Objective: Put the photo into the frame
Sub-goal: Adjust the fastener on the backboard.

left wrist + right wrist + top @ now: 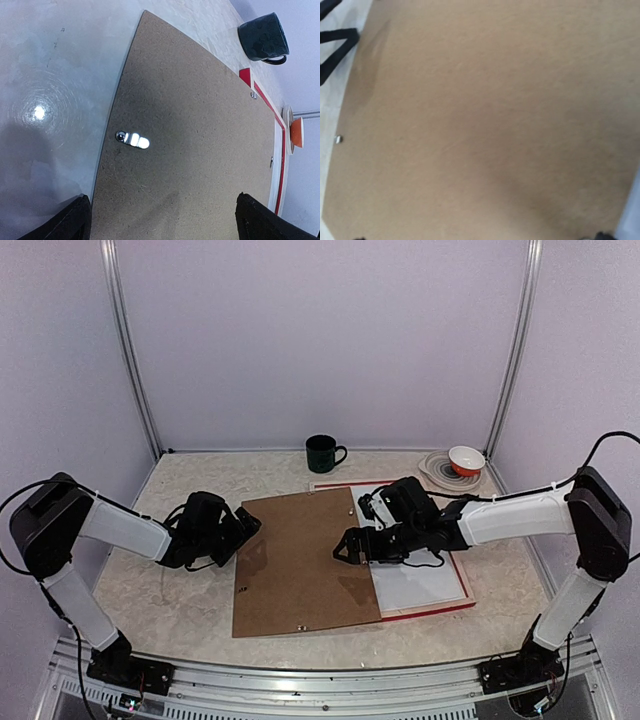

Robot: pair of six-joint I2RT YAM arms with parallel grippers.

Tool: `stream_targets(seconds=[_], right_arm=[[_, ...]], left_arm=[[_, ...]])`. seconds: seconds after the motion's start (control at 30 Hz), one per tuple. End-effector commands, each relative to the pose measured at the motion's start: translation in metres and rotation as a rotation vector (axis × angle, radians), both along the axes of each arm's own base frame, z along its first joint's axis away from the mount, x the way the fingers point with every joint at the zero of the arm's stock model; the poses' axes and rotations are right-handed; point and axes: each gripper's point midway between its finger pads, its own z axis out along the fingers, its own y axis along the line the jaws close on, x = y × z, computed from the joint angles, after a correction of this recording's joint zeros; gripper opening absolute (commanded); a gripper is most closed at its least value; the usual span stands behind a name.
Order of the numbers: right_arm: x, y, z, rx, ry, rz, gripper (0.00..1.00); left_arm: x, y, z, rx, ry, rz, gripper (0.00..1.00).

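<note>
**Where the backing board overlaps the frame: both my grippers spread, holding nothing**

Where my two arms reach in from the near edge of the table (160, 590), a brown backing board (300, 560) lies flat between them, and both grippers hang low over it.

(a) My left gripper (243, 525) sits at the board's left edge with its fingers (75, 220) spread wide. In the left wrist view one fingertip is over the bare table and the other over the board, with nothing between them. A small shiny metal tab (132, 139) lies on the board just ahead.

(b) My right gripper (347, 545) is over the board's right part, its jaws likewise spread and empty. Its wrist view is filled by brown board.

(c) The frame (430, 611) lies flat to the right. Its red edge shows along the near, right and far sides, and its left part is covered by the board. A white sheet (420, 585) fills the uncovered part inside it; whether this is the photo lying face down I cannot tell.

(d) Farther back, apart from the frame, stands a dark mug (322, 453). At the far right corner an orange-and-white bowl (465, 460) rests on a pale plate (437, 470).
</note>
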Motion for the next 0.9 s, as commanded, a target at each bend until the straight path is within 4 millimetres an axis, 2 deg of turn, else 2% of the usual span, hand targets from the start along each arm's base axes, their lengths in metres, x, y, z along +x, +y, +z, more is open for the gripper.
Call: stream_targets(seconds=[0.0, 0.27, 0.57, 0.87], right_arm=[[0.008, -0.007, -0.010, -0.029, -0.002, -0.018, 0.99], [-0.001, -0.005, -0.007, 0.003, 0.014, 0.025, 0.99], [-0.009, -0.009, -0.015, -0.014, 0.039, 0.038, 0.99], [-0.008, -0.008, -0.013, -0.014, 0.040, 0.035, 0.99]], left_arm=[[-0.030, 0.000, -0.040, 0.031, 0.157, -0.047, 0.99], [-0.030, -0.001, -0.042, 0.030, 0.160, -0.045, 0.99], [-0.030, -0.002, -0.044, 0.027, 0.165, -0.047, 0.99], [-0.030, -0.003, -0.046, 0.025, 0.170, -0.048, 0.99]])
